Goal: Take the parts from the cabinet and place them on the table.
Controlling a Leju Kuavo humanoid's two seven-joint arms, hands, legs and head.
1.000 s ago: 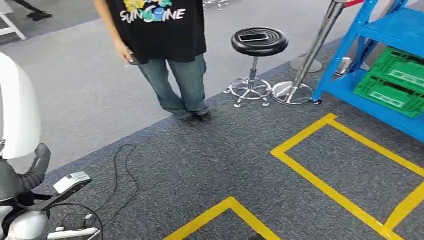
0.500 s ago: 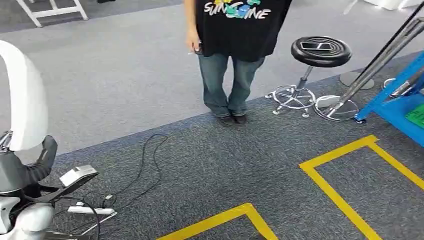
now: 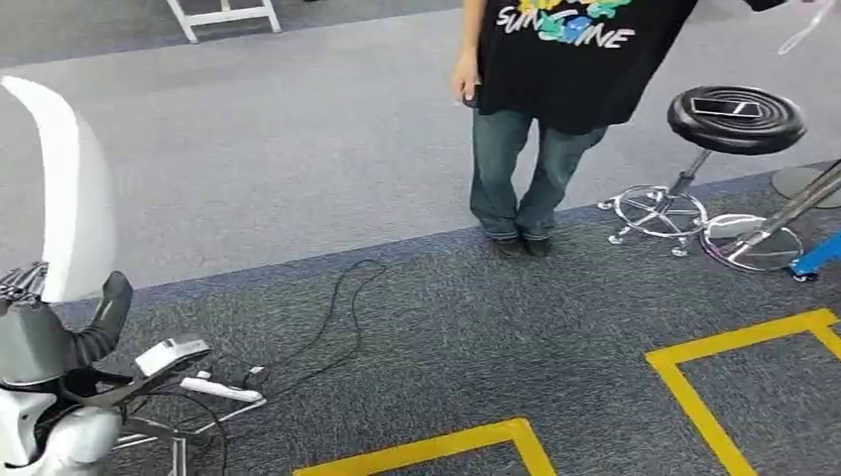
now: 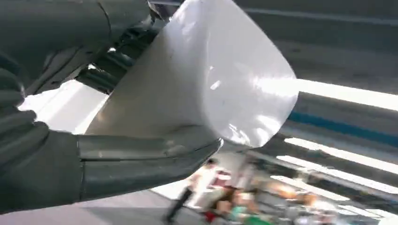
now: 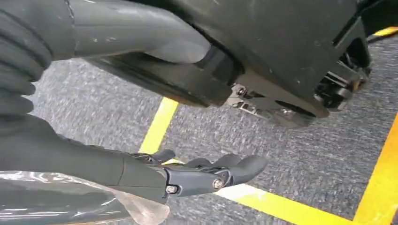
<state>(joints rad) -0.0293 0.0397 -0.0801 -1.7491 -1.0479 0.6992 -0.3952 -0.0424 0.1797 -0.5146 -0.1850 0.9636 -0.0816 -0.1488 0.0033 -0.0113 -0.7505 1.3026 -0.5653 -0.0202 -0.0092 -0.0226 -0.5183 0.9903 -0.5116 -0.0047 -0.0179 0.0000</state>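
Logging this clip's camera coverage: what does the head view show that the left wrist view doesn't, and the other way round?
Head view alone: a person standing by a black stool, a black cable trailing across the carpet, and yellow floor tape. Left wrist view alone: the left hand close up, its thumb and darker fingers clasped around the part, with blurred figures far behind. Both share the white curved part, seen whole at the head view's left edge and as one rounded end in the wrist view.

Your head view looks down from high onto grey carpet floor (image 3: 417, 327) with yellow tape lines (image 3: 694, 397); the right wrist view, close behind its hand, shares them.
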